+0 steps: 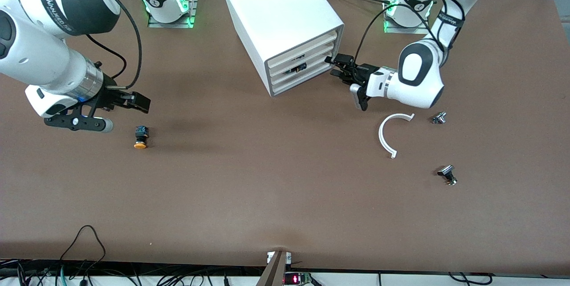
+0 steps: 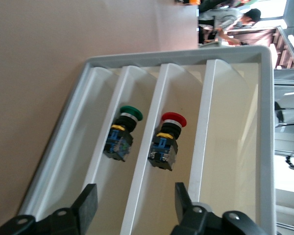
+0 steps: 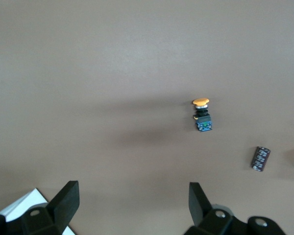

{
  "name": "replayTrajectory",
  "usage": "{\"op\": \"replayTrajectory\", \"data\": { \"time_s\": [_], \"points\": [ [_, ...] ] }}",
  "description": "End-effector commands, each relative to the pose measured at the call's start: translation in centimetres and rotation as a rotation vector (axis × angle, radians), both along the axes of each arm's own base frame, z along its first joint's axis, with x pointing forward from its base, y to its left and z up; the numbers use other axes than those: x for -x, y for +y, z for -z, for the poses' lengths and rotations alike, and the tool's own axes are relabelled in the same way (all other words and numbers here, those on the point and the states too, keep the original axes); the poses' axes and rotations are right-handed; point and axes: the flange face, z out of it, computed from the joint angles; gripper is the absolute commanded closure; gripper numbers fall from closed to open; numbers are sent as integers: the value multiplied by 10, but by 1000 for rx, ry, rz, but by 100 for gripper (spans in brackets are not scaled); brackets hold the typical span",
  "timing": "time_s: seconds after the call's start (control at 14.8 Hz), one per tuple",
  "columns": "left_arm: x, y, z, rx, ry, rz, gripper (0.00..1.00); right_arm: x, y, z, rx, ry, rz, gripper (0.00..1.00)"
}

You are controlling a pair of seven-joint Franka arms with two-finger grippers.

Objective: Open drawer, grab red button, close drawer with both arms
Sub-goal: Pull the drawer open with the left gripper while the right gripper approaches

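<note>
The white cabinet (image 1: 276, 14) stands at the robots' edge of the table, its stacked drawers facing the left arm's end. In the left wrist view the red-capped button (image 2: 167, 141) lies inside one drawer (image 2: 186, 98) below the topmost, seen through its front. In the front view only a dark spot shows in that drawer (image 1: 297, 68). My left gripper (image 1: 335, 66) is open and empty, right in front of the drawer fronts without touching them; it also shows in its wrist view (image 2: 135, 198). My right gripper (image 1: 138, 102) is open and empty above the table (image 3: 132, 196).
A green-capped button (image 2: 123, 131) lies in the adjacent drawer. An orange-capped button (image 1: 140, 137) lies on the table near my right gripper (image 3: 202, 115), with a dark cylinder (image 3: 259, 158) beside it. A white curved piece (image 1: 386, 136) and two small metal parts (image 1: 439, 118) (image 1: 447, 175) lie toward the left arm's end.
</note>
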Motion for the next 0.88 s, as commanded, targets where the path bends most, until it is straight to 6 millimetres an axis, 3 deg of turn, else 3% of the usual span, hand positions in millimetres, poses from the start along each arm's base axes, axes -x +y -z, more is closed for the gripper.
{"op": "replayTrajectory", "data": {
  "time_s": [0.0, 0.13, 0.61, 0.81],
  "points": [
    [21, -14, 18, 79, -2, -13, 38, -10, 29, 4, -5, -2, 37, 1],
    [27, -20, 23, 95, -5, 5, 46, -12, 53, 13, -2, 2, 52, 1],
    [39, -31, 36, 112, 16, 31, 52, -21, 121, 36, -13, -20, 172, 1],
    [46, -35, 38, 121, 12, 48, 75, -18, 143, 44, -19, -33, 213, 1]
  ]
}}
